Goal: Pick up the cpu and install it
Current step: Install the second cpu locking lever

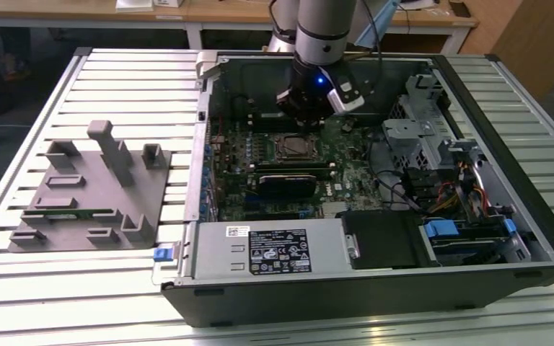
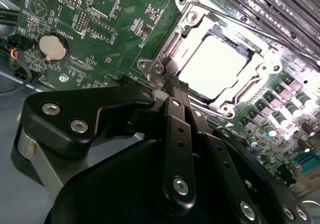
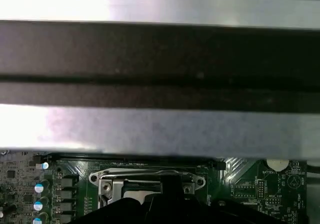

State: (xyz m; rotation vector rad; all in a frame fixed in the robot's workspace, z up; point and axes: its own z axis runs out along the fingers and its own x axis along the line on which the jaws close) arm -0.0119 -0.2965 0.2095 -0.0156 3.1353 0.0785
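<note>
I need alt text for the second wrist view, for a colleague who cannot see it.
A small square cpu with a pale silver metal top sits inside the metal socket frame on the green motherboard. The black end effector fills the foreground, its tip at the frame's edge. A round silver coin battery lies off to one side.

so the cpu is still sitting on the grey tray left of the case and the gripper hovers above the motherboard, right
Not quite. The cpu is not on the grey tray; the second wrist view shows its pale silver top seated in the motherboard socket, inside the metal frame. The rest holds: the exterior view shows the gripper above the motherboard inside the open case, with the tray to the exterior view's left.
</note>
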